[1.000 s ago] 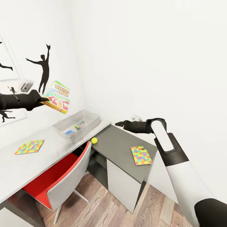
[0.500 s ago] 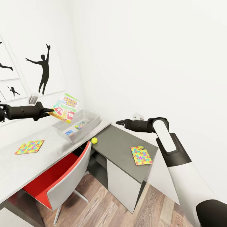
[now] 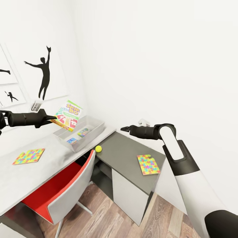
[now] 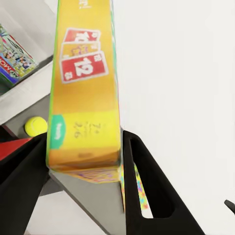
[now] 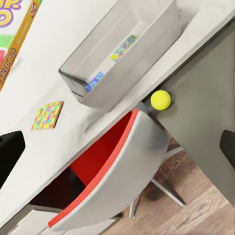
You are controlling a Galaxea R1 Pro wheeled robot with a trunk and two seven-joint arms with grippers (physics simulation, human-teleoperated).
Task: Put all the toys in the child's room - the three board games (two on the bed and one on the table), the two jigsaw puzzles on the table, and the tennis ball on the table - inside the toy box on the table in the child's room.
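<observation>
Since 1 s ago, left gripper (image 3: 49,117) dropped w/ SKIP-BO box (image 3: 67,115), pinched, mid-left above toy box (image 3: 94,129). Right gripper (image 3: 123,129) spread, empty. Risk: box tilted, could catch rim on release.

Even, bright, diffuse light fills the white room, with no visible lamp or window and no glare on the walls (image 3: 148,49). Shadows are soft and faint (a dim patch lies under the red-seated chair (image 3: 66,185) and below the desktop (image 3: 29,172)). The head view keeps straight edges straight near its borders. In the left wrist view the close SKIP-BO box (image 4: 83,98) looks slightly soft, its small print unreadable.
</observation>
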